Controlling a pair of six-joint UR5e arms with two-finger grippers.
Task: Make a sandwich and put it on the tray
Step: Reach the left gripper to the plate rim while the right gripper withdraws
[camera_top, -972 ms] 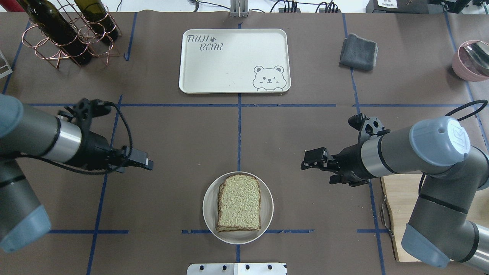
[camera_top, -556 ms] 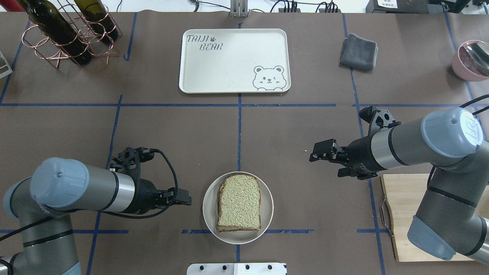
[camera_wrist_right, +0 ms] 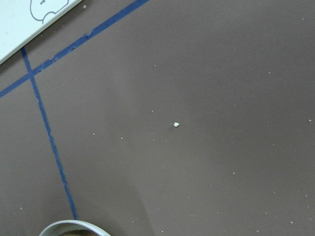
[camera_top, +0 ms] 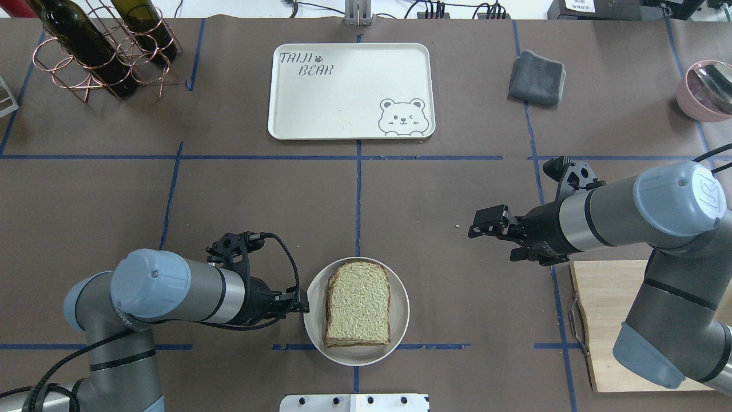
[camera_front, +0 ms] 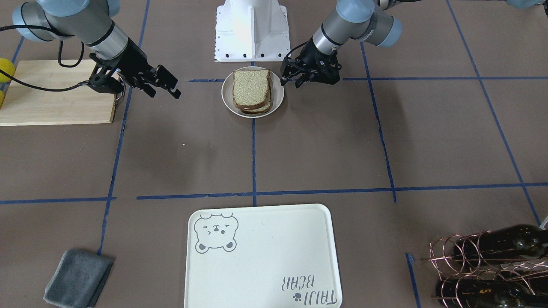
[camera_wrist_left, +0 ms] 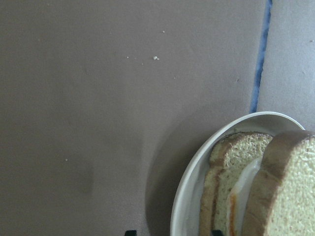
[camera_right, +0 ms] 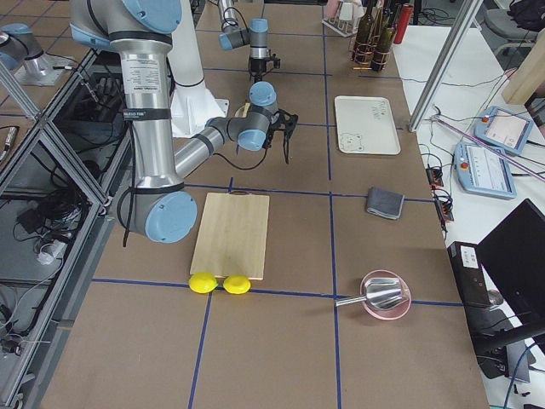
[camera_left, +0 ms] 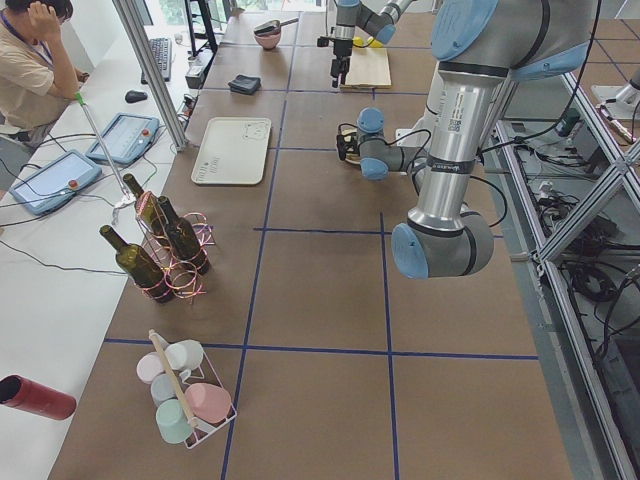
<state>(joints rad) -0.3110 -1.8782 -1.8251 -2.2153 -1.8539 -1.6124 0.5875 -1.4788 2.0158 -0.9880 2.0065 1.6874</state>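
Observation:
The sandwich [camera_top: 357, 312] is stacked on a small round white plate [camera_top: 311, 326] near the table's front middle. It is two slices of tan bread, and in the left wrist view white egg [camera_wrist_left: 246, 189] shows between them. My left gripper [camera_top: 300, 303] is open and low at the plate's left rim. Its fingertips [camera_wrist_left: 130, 232] barely show, one on each side of the rim [camera_wrist_left: 189, 182]. My right gripper [camera_top: 477, 224] is open and empty above bare table, right of the plate. The cream tray [camera_top: 351, 91] with the bear drawing lies empty at the far middle.
A wooden cutting board [camera_top: 606, 320] lies under my right arm, with two lemons [camera_right: 217, 283] at its end. A grey cloth [camera_top: 536, 77] lies right of the tray. A wire rack with wine bottles [camera_top: 97, 46] stands far left and a pink bowl [camera_top: 706, 91] far right.
My left arm has swung down and right, bringing its gripper from the left of the table to the plate's left rim. My right gripper has drifted slightly right and away from the plate.

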